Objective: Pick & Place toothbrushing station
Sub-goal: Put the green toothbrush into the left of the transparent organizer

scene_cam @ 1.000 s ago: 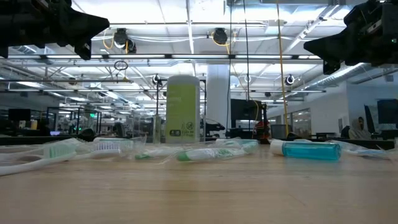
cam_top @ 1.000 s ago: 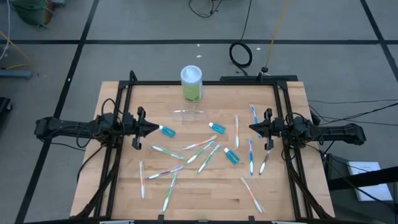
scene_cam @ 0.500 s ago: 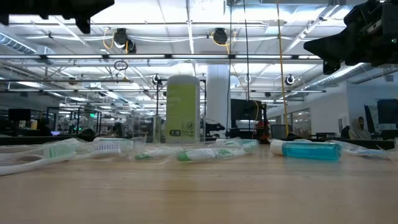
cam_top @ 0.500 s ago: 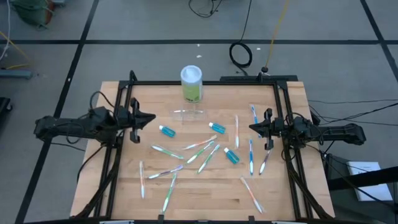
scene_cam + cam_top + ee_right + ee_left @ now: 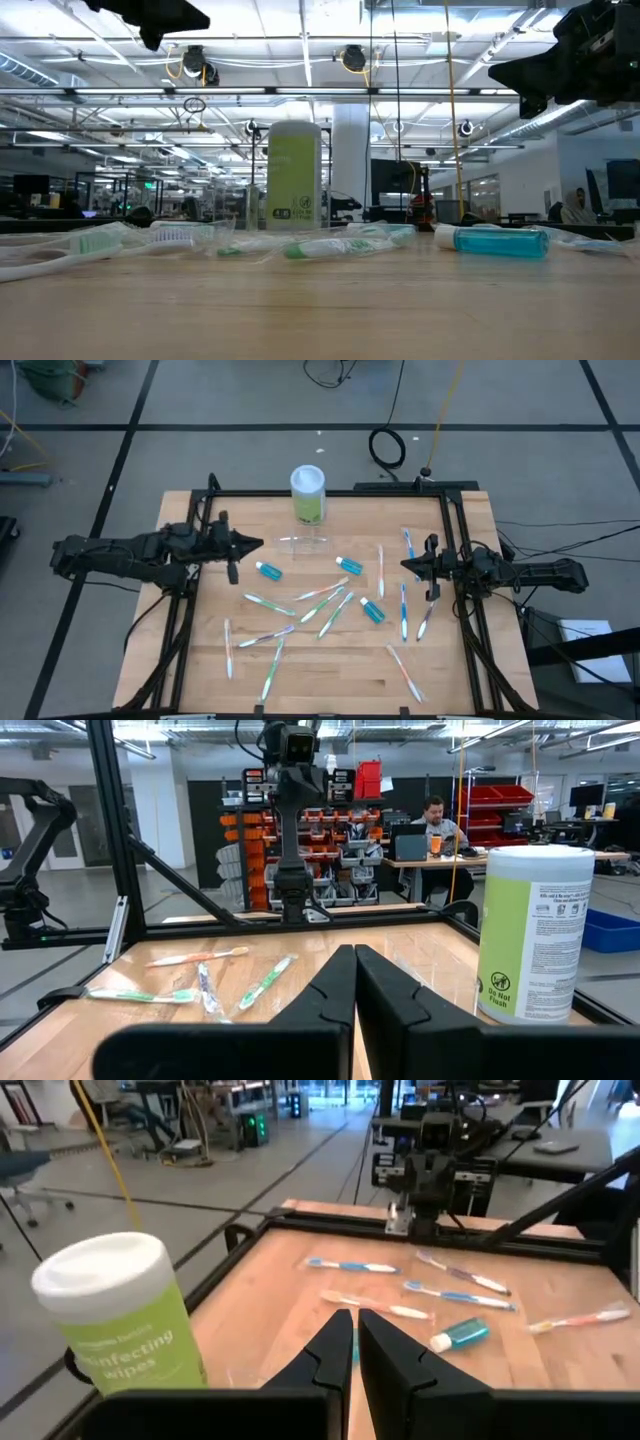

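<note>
The toothbrushing station, a small see-through holder, rests on the wooden table just in front of the green canister. Whether it stands or lies on its side I cannot tell. My left gripper hovers high over the table to the station's left. It is shut and empty, and it points nearly level toward the right; its fingers meet with nothing between them. My right gripper waits shut and empty above the table's right side, its fingers together.
Several toothbrushes lie flat across the table's middle, right and near parts. Three small blue tubes lie among them. The canister with its white lid stands at the far edge. A black frame rims the table.
My left gripper has risen well above the table and tipped up from a downward slant to nearly level. It has also drifted toward the far edge and a little toward the station. It has stayed shut and empty. Nothing on the table has moved.
</note>
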Robot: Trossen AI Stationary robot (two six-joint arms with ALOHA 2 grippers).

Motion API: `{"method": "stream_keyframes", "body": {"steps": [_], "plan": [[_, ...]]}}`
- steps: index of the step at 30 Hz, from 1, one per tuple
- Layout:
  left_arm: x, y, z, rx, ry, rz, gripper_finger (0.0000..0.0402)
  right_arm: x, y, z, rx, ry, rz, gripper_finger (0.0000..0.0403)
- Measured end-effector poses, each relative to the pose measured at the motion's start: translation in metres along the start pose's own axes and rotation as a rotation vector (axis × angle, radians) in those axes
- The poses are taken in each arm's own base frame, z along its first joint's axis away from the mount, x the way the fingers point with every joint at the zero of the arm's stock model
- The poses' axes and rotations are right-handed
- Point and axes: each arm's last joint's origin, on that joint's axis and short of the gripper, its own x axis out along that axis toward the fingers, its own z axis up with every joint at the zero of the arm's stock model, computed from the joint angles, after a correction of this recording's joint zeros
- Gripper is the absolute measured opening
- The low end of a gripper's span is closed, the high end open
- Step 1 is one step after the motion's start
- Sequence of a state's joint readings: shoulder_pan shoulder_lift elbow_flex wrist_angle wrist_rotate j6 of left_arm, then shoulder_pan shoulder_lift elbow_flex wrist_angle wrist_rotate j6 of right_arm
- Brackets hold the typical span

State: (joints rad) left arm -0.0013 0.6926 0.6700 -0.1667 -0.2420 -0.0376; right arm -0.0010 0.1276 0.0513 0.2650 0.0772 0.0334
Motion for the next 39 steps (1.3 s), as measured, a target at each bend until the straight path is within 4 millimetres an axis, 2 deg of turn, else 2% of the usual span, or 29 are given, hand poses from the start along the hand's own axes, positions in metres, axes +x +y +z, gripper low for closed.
{"method": "stream_keyframes", "body": {"steps": [9,17,21,24,27,32,35,39], "plan": [[0.013,-0.004,-0.005,-0.066,0.073,-0.036,0.0027,0.000,0.000,0.002,0.007,-0.016,0.001,0.0000],[0.031,-0.008,-0.015,-0.067,0.162,-0.028,0.0027,-0.002,0.001,0.019,-0.003,-0.198,0.005,0.0000],[0.040,-0.010,-0.021,-0.050,0.205,-0.024,0.0027,-0.002,0.001,0.022,-0.019,-0.225,0.003,0.0000],[0.044,-0.009,-0.025,-0.012,0.233,-0.015,0.0030,-0.003,-0.002,0.024,-0.040,-0.244,-0.082,0.0000],[0.046,-0.006,-0.029,0.001,0.273,-0.001,0.0056,-0.002,-0.005,0.023,-0.010,-0.239,-0.208,0.0000],[0.049,-0.010,-0.041,-0.030,0.383,-0.050,0.0127,0.002,-0.006,0.018,-0.015,-0.191,-0.233,0.0007],[0.053,-0.017,-0.050,-0.011,0.455,-0.089,0.0163,0.005,-0.006,0.015,-0.018,-0.161,-0.233,0.0029],[0.062,-0.032,-0.062,0.028,0.528,-0.141,0.0185,0.010,-0.005,0.012,-0.022,-0.129,-0.234,0.0072]]}}
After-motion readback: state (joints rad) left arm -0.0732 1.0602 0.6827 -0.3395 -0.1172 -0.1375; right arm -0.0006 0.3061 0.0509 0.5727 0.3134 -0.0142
